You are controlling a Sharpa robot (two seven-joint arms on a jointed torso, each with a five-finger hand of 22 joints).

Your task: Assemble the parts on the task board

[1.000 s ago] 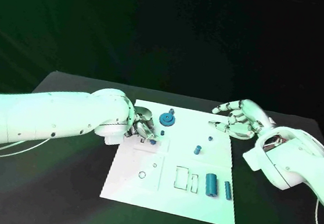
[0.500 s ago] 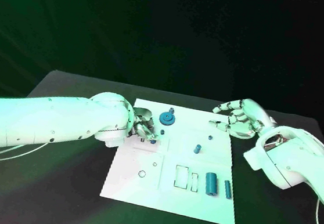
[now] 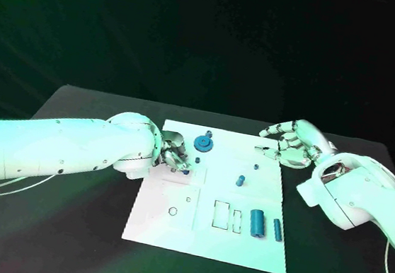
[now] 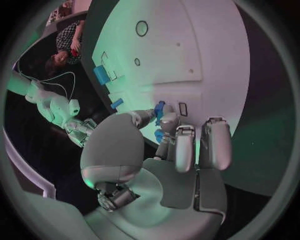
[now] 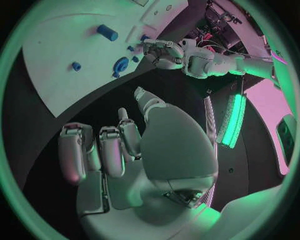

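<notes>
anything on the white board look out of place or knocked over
Nothing stands out. The white rectangular task board lies flat and square on the black table. The two blue cylinders lie side by side near its outlined slots. The left robot hand holds a small blue part; the right robot hand holds nothing.

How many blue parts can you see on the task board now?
8: a round one and a small one at the far edge, three small ones mid-board, two cylinders near right, one at the left hand. More may be hidden.

right hand curled, empty, task board with blue parts beyond
</notes>
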